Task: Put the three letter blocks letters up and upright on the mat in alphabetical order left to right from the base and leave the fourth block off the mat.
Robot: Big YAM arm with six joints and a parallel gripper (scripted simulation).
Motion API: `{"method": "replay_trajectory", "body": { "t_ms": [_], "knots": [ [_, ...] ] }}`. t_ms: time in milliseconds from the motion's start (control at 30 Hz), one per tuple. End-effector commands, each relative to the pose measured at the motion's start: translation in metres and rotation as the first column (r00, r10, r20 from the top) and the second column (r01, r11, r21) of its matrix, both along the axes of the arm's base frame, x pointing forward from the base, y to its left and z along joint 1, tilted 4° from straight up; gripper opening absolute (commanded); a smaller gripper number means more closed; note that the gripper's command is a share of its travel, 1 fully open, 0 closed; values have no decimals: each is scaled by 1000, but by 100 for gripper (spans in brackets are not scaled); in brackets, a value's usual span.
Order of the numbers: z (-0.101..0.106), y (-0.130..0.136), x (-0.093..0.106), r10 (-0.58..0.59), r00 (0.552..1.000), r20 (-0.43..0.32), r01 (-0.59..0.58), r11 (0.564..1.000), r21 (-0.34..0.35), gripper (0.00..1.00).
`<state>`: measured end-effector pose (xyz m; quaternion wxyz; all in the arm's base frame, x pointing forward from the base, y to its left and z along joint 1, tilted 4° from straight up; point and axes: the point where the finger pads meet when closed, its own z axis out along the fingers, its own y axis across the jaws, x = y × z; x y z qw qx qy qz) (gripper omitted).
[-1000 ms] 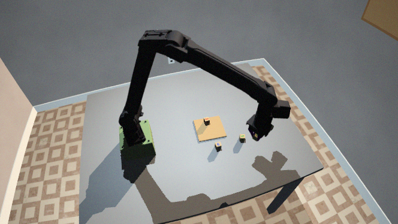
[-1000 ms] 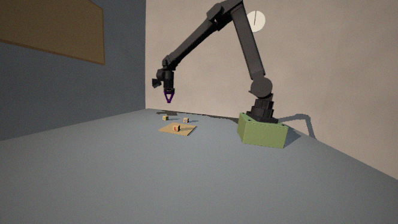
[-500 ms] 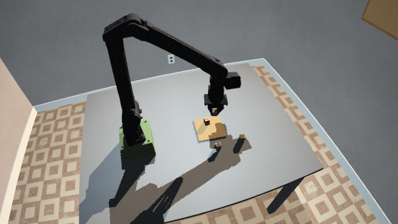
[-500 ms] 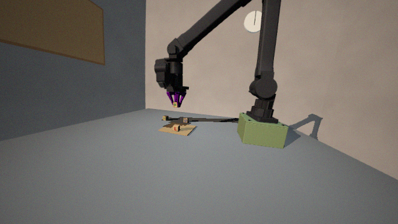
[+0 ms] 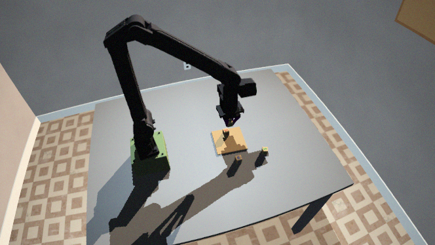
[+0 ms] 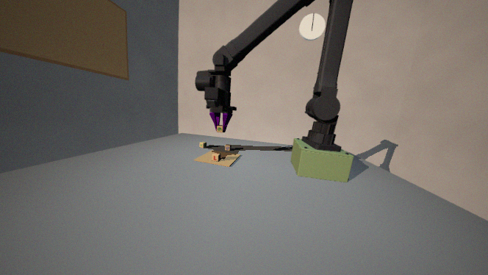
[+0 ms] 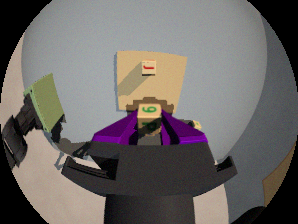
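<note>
Exterior view shows our jaws [image 6: 220,127] clamped on a green-lettered block [image 6: 219,129], high above the tan mat [image 6: 206,158] on the worktop [image 6: 147,206]. A red-lettered block [image 6: 215,157] already sits there. We risk dropping from too high, so the block tumbles or knocks its neighbour; a twisted wrist would leave the letter askew.

I see hard light from one side, throwing the arm's [image 5: 183,54] long, jagged-edged shadow over the table [image 5: 295,137] and up the wall [image 6: 422,92], and half darkening the mat [image 5: 219,135]. My top and exterior views are unevenly lit, soft and blocky, the blocks' marks barely readable. My wrist view is a fisheye circle with black corners, bent at the rim, dim along the bottom.
</note>
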<state>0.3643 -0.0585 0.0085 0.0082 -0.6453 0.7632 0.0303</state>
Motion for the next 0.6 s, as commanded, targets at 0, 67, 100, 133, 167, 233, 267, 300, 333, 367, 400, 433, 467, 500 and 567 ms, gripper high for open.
{"method": "replay_trajectory", "body": {
  "t_ms": [0, 67, 100, 133, 167, 233, 267, 300, 333, 367, 400, 433, 467, 500, 567],
  "knots": [
    [7, -1, 5, 21, 999, 37, -21, 1000, -3, 20],
    [1, -1, 4, 22, 999, 25, -22, 1000, 0, 20],
    [-4, 0, 2, 23, 1000, 13, -23, 1000, 3, 20],
    [-4, 0, 2, 23, 1000, 13, -23, 1000, 3, 20],
    [-4, 0, 2, 23, 1000, 13, -23, 1000, 3, 20],
    [-9, 1, 2, 24, 1000, 10, -24, 1000, 3, 20],
    [-11, 2, 2, 23, 1000, 10, -23, 1000, 3, 20],
    [-14, 2, 2, 23, 1000, 10, -23, 1000, 3, 20],
    [-18, 3, 2, 23, 1000, 9, -23, 1000, 3, 20],
    [-22, 4, 2, 23, 1000, 9, -23, 1000, 3, 20],
    [-26, 5, 1, 23, 1000, 9, -23, 1000, 3, 20],
    [-30, 6, 1, 21, 1000, 9, -21, 1000, 3, 20],
    [-35, 6, 1, 18, 1000, 8, -18, 1000, 3, 20],
    [-40, 6, 1, 14, 1000, 8, -14, 1000, 3, 20],
    [-50, 5, 0, 8, 1000, 8, -8, 1000, 3, 20]
  ]
}}
